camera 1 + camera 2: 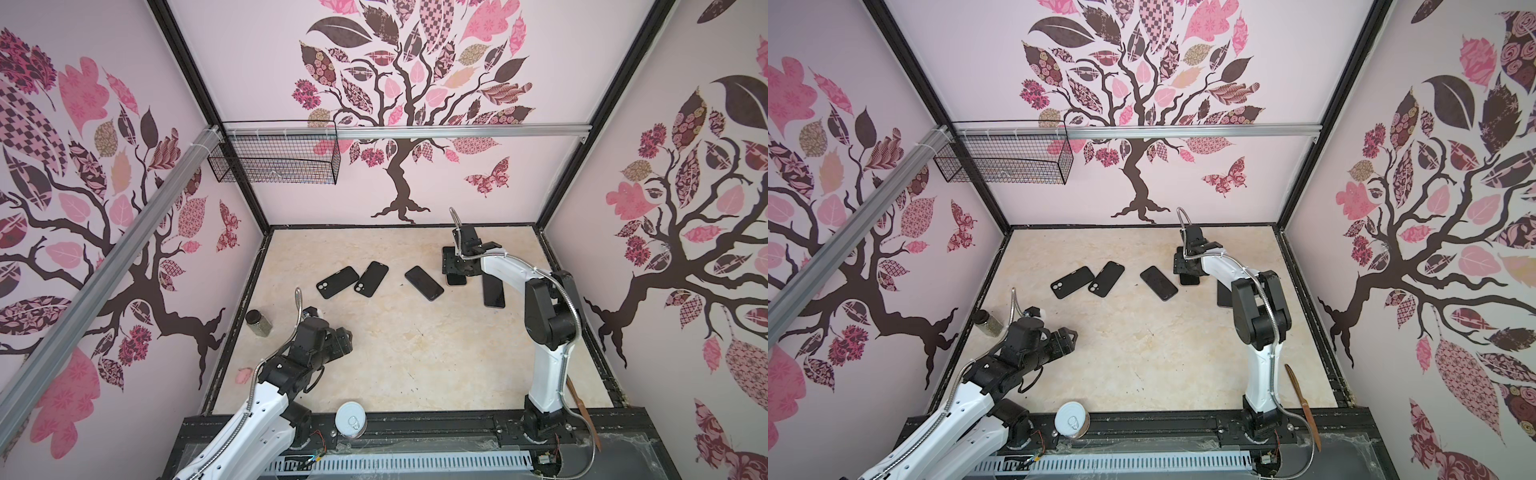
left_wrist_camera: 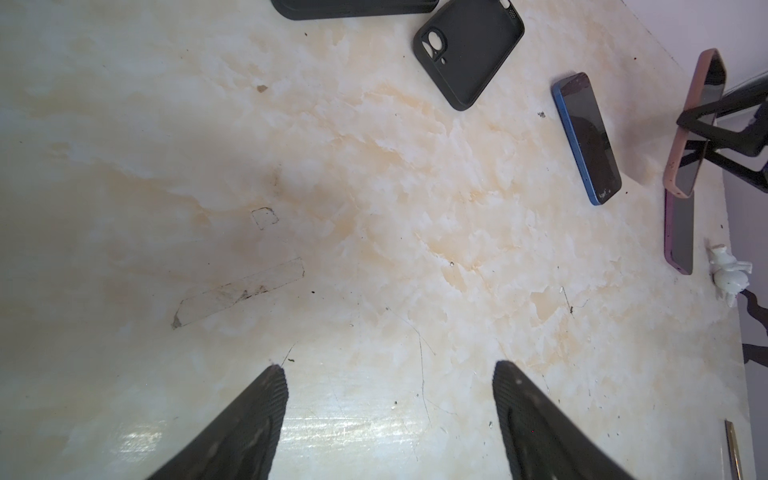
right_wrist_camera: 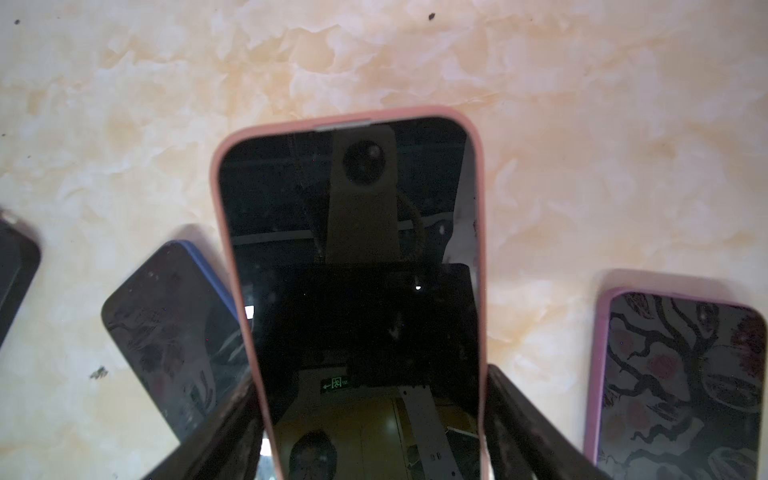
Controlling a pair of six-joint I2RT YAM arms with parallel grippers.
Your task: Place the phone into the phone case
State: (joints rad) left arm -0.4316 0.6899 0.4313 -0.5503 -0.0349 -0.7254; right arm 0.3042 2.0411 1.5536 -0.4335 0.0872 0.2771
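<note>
The marble table is walled on three sides, and its broad front and middle stretch lies bare between the two arms. The left gripper hangs over the front left part with its fingers spread wide and nothing between them. A spice jar stands near it by the left wall, and a can sits on the front rail. Farther back, a black phone case lies just beside a second black case, with a blue phone a little apart to their right. At the back right, the right gripper is clamped on the long edges of the pink phone. A purple phone lies just beyond it, near the right wall. In both top views the gripper body hides most of the pink phone. The right wrist view shows it screen up between the fingers, overlapping the blue phone's edge. The left wrist view shows it tilted off the surface, and only that view shows a small white figurine at the table's edge.
</note>
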